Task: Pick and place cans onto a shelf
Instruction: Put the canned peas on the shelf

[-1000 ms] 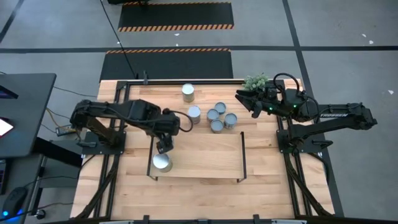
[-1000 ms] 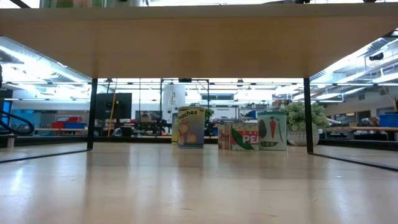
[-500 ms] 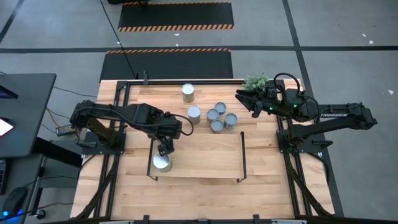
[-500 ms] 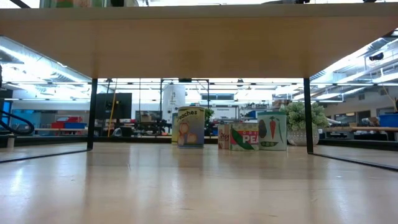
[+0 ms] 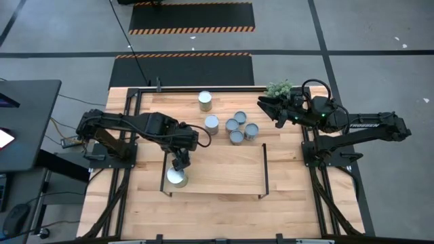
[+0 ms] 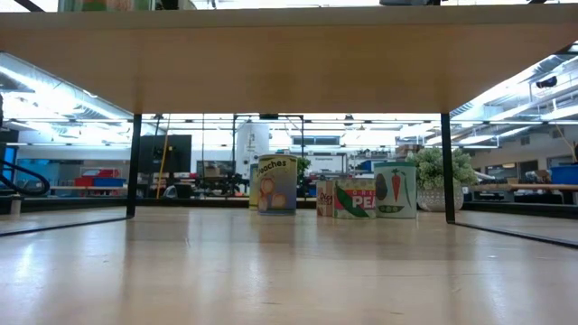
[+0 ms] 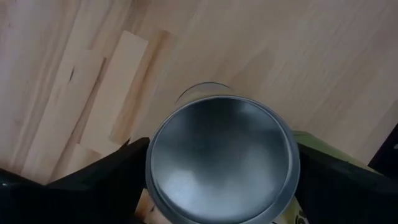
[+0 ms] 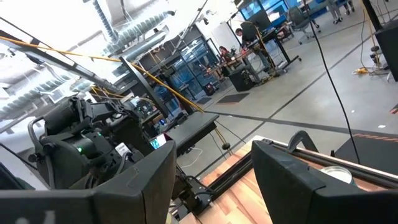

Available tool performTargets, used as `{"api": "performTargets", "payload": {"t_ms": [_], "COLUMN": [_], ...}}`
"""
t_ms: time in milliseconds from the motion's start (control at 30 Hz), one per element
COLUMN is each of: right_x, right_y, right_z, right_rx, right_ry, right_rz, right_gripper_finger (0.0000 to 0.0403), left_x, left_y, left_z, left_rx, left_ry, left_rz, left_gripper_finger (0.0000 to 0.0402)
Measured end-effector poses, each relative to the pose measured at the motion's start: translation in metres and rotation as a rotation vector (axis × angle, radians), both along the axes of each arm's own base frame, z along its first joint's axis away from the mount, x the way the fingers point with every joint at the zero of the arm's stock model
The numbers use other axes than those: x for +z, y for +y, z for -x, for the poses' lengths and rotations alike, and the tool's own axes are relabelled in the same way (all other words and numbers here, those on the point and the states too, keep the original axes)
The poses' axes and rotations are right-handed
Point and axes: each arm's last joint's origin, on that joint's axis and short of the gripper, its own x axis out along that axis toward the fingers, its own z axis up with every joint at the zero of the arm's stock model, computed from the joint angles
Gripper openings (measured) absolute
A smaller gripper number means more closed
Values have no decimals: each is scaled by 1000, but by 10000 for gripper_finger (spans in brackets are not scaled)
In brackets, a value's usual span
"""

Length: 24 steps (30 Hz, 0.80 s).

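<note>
Now two cans are on the shelf (image 5: 224,169), at its nine o'clock end; the left gripper (image 5: 181,163) has one of them between its jaws, which are spread. Six cans (image 5: 234,126) cluster beyond the shelf; the right gripper (image 5: 266,109), half-parted and empty, waits by the plant (image 5: 279,88)

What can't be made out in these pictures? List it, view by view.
- High view: whether the left pincer grips the can between its jaws; the pincer covers it.
- Low view: the upper parts of the cans on the shelf, cut off by the picture's top edge.
- Low view: some cans on the table, blocked by the front cans.
- Left wrist view: the can's side, cut off by the picture's edge.
</note>
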Motion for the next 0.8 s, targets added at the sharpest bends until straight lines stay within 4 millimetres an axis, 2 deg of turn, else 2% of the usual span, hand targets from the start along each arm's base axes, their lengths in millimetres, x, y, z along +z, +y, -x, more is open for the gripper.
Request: {"api": "performTargets", "payload": {"t_ms": [367,567,800], "right_x": [0,0,0], "right_y": [0,0,0], "right_z": [0,0,0], "right_rx": [1,2,1], "right_ry": [-5,-4,-3], "right_rz": [-5,-5,-5], "right_gripper_finger": [217,217,217], "left_x": [0,5,30], "left_y": [-2,1,3], "left_z": [2,5,9], "left_rx": [-113,-113,-140], "left_ry": [30,20,-47], "left_rz": [40,46,70], "left_gripper_finger": [352,349,349]}}
